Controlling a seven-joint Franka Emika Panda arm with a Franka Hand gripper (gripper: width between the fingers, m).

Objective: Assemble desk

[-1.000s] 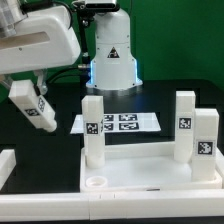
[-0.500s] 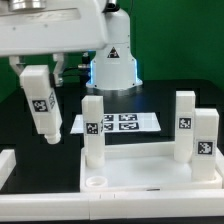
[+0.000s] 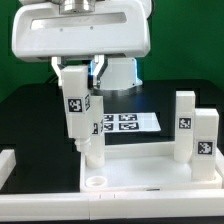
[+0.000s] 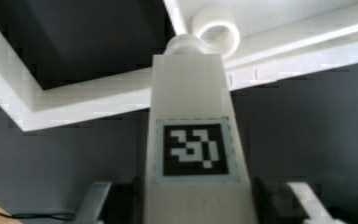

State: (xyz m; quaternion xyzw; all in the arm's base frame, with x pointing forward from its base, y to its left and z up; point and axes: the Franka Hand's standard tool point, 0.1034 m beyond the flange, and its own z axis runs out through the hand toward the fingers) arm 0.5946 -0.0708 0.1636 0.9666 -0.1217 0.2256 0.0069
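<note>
The white desk tabletop (image 3: pixel 150 175) lies at the front with an open round socket (image 3: pixel 96 182) near its front corner on the exterior view's left. Two tagged legs (image 3: pixel 185 125) (image 3: pixel 206 140) stand on its right side. Another leg (image 3: pixel 96 152) stands on the left, mostly hidden. My gripper (image 3: pixel 75 72) is shut on a fourth tagged leg (image 3: pixel 76 110), held nearly upright just in front of that standing leg. In the wrist view the held leg (image 4: pixel 197 120) runs between my fingers (image 4: pixel 101 200) toward a round socket (image 4: pixel 213 40) on the tabletop (image 4: pixel 87 95).
The marker board (image 3: pixel 130 123) lies flat behind the tabletop. The robot's base (image 3: pixel 118 72) stands at the back. A white bracket (image 3: pixel 5 165) sits at the front edge on the exterior view's left. The table surface is black.
My gripper has carried the leg from the exterior view's left toward the right. The leg has swung from tilted to nearly upright and now hangs over the tabletop's left side.
</note>
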